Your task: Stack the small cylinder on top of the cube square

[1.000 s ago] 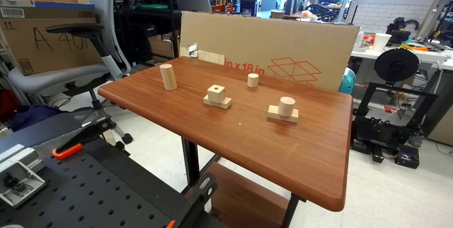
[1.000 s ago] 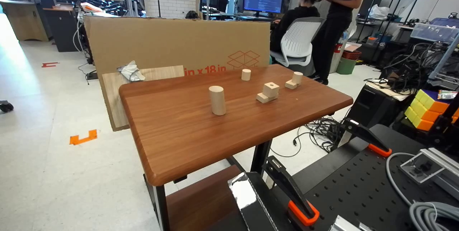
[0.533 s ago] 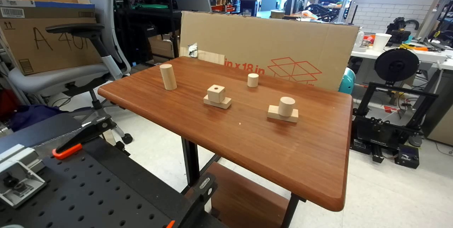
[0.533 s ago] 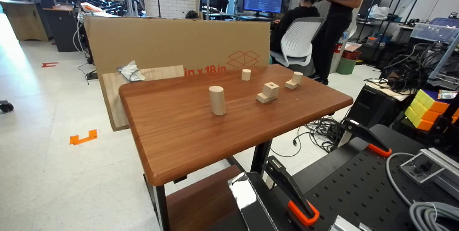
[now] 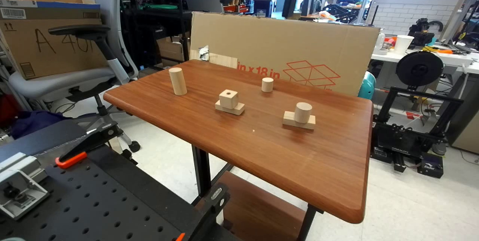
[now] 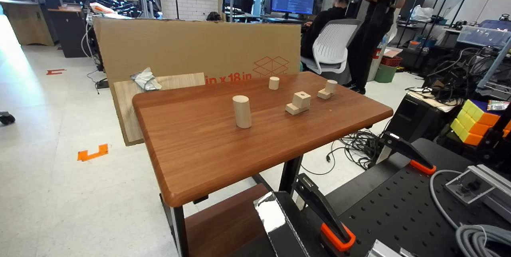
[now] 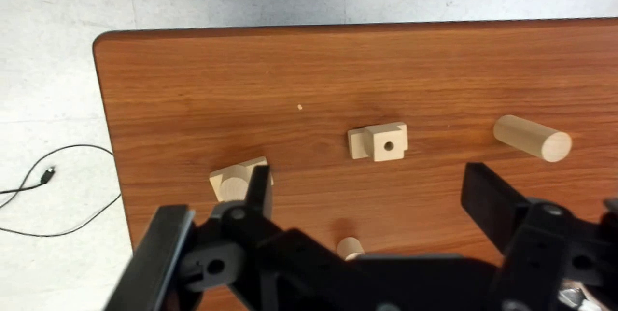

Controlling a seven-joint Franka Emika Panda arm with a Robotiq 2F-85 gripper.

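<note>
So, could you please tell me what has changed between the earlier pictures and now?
The open gripper has come into sight from above, at the top of both exterior views; it holds nothing. The cube on its slab, the small cylinder, the tall cylinder and the other short cylinder on a second slab stayed where they were on the table.

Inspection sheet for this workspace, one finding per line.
Surface: brown table, pale speck on top.
Job's things: cube on a slab; small cylinder, likely the lone short one, upright on the table; not yet stacked.
Clutter: tall cylinder upright; second short cylinder on another slab.
Gripper: open, nothing held.
Cables: black cables on the floor near the table; grey cable coiled on the perforated board.
Surroundings: cardboard behind the table, people in the background.
</note>
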